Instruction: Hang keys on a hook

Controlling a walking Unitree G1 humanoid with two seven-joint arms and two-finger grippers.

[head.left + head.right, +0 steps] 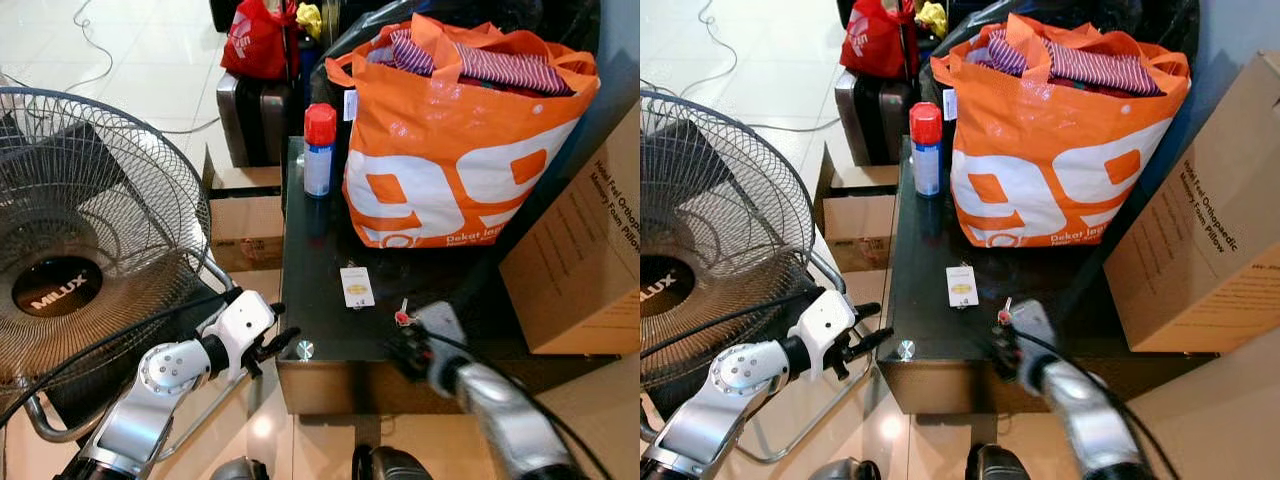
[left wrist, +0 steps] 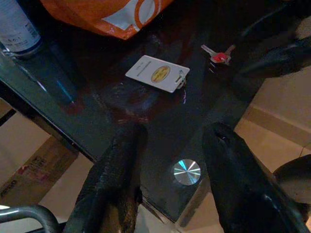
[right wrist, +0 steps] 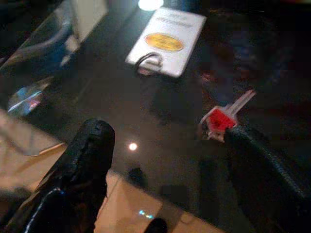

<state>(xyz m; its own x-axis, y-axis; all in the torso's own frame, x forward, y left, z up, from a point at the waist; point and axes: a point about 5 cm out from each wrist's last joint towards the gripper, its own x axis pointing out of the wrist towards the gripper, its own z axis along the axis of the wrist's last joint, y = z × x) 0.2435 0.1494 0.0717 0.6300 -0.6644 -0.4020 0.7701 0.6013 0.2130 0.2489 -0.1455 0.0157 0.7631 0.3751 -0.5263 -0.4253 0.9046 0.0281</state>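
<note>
Your right tool (image 3: 165,160) sits at the near edge of the dark glass tabletop (image 1: 320,250) with its fingers apart, gripping nothing. The key (image 3: 224,116), red-headed, lies flat on the glass just beyond one fingertip (image 3: 243,138), touching or nearly touching it; you cannot tell which. The white tag (image 3: 166,40) with its metal ring lies further out from this tool, apart from the key.

Your left tool (image 2: 167,160) hovers at the tabletop's near corner, fingers apart and empty, just over the round silver stud (image 2: 186,171). From it, the tag lies ahead and the key further off to the side.

Behind both, the orange bag (image 1: 455,130) stands on the tabletop, stuffed with striped cloth (image 1: 480,62) that bulges out of its mouth; what lies deeper in it is hidden. A spray can (image 1: 319,150) with a red cap stands beside the bag. A red bag (image 1: 258,40) beyond the tabletop is cut off at the top. The fan (image 1: 80,240) stands off your left tool's side, a cardboard box (image 1: 585,250) off your right, partly out of frame. The right wrist view is dim and soft.
</note>
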